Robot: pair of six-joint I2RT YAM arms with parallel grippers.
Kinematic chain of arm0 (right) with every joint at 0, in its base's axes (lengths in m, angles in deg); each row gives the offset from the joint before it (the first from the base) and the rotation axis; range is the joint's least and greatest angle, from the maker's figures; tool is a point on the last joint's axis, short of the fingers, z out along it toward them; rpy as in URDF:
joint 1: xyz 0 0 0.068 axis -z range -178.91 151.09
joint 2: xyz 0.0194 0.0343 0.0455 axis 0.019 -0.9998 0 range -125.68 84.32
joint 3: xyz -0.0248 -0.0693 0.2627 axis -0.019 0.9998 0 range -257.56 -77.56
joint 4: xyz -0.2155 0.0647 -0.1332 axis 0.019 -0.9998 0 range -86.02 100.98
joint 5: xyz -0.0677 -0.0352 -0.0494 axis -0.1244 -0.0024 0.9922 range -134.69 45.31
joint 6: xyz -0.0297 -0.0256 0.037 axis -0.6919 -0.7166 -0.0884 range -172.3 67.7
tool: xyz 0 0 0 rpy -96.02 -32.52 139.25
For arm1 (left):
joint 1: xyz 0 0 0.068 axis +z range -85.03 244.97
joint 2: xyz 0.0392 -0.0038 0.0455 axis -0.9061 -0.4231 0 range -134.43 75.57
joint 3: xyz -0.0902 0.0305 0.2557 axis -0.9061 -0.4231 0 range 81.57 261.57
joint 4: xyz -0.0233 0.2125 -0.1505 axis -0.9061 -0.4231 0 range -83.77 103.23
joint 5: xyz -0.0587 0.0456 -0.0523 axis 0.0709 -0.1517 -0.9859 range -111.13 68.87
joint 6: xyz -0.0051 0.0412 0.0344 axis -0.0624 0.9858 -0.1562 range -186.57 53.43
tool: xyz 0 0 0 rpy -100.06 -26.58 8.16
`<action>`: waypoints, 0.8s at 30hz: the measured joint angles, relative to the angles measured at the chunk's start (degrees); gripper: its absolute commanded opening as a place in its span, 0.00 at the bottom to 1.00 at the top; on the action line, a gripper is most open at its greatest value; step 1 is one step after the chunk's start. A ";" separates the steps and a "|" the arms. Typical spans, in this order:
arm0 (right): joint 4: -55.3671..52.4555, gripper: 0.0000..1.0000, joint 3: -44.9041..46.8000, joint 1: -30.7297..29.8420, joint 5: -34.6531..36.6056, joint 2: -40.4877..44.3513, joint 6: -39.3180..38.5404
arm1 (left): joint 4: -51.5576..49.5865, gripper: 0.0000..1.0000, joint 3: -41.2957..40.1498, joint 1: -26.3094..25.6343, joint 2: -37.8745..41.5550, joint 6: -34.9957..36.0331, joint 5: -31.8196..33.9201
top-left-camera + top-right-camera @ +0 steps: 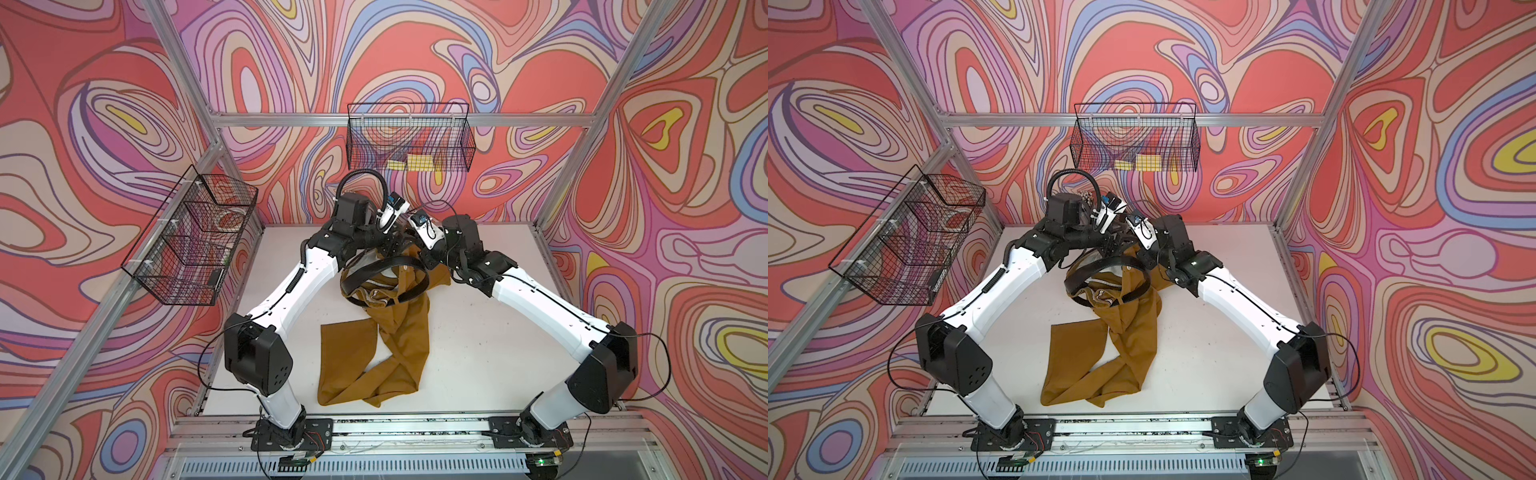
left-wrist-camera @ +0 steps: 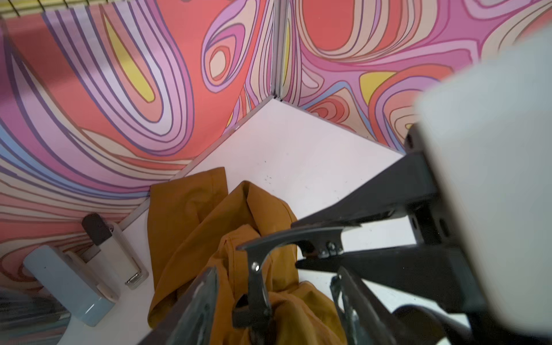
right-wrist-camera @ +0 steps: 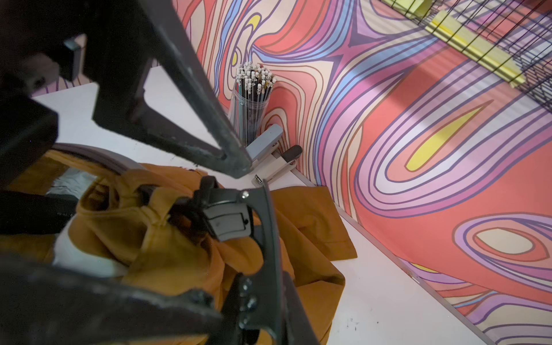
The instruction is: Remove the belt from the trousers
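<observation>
Belt [image 1: 395,260]: stands as a raised black loop over the waistband of the trousers [image 1: 405,332], mid-bench, apparently not yet free of at least one cloth loop at the front of the waist. Grey buckle [image 3: 227,221] at the far end of that loop, at the meeting point of both arms.

Jaws of the right gripper [image 3: 252,218] nearly closed, apparently pinched on the belt right at the buckle; exact contact hidden behind the metal. Jaws of the left gripper [image 2: 276,271] apart, straddling the other arm's fingertip and a fold of ochre cloth, gripping nothing.

Step in hand, by the look of it: a re-grip or hand-over near the buckle before drawing the strap out.

Hazards from here:
- Closing the left jaws in place: likely to catch cloth or the neighbouring finger rather than strap.
- Pulling with nothing pinning the waistband: likely to drag the whole garment, legs crossed as they lie, across the bench [image 1: 498,332] instead of sliding the strap through.
- Drawing the buckle backwards through a loop: prone to snag, being bulkier than the strap.
- Narrow hold at the buckle: liable to slip under load.
- Wide sweep towards the back wall: liable to knock the stapler [image 3: 276,165] and the cup of pens [image 3: 252,101], both just beyond the cloth.
</observation>
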 measured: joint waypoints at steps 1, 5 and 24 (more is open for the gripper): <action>0.07 0.00 0.00 0.00 0.11 0.00 0.00 | -0.72 0.59 0.00 0.00 -0.22 0.09 1.07; 0.24 0.00 0.00 -0.17 1.81 0.00 0.00 | -5.14 0.54 2.51 -0.22 -2.45 -0.31 7.43; 0.46 0.00 -0.63 3.34 12.04 1.49 1.07 | -7.50 0.51 -3.39 5.42 -3.63 -4.98 16.11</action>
